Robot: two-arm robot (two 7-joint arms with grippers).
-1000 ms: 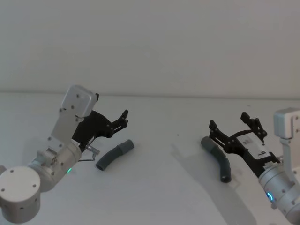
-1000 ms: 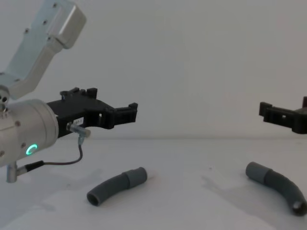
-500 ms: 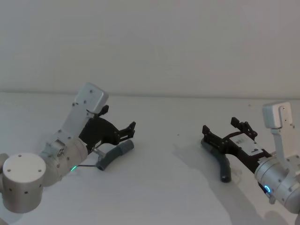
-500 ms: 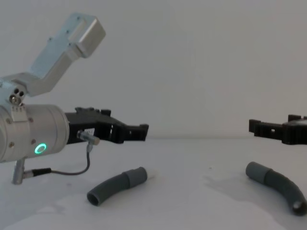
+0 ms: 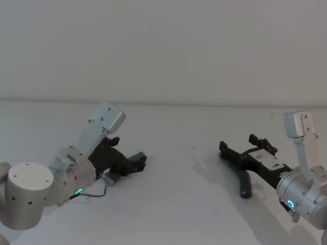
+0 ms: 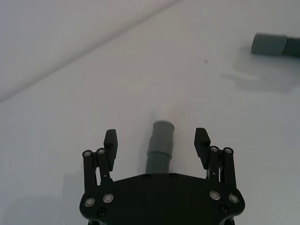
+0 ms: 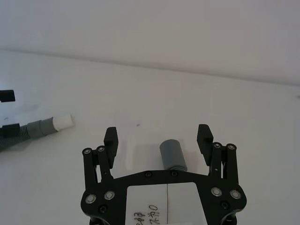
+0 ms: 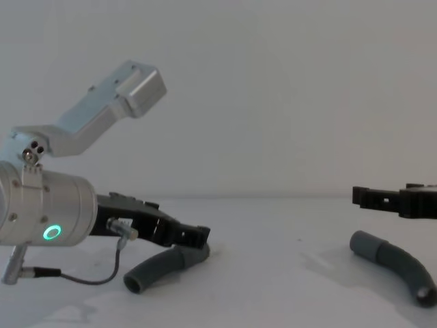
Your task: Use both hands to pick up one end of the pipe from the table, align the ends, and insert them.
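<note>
Two short, curved, dark-grey pipe pieces lie well apart on the white table [image 8: 273, 294]. The left piece [image 8: 160, 268] lies flat, and its collared end [image 6: 162, 127] sits between the spread fingers of the left tool [image 6: 157, 137], with a gap on each side. In the right wrist view its tip [image 7: 62, 122] looks whitish. The right piece [image 8: 396, 263] bends toward the robot, and its plain grey collar [image 7: 171, 152] lies between the wide-set fingers of the right tool [image 7: 158, 136].

Pipe pieces [image 8: 389, 256] apart, seemingly on table [image 8: 273, 294]
</note>
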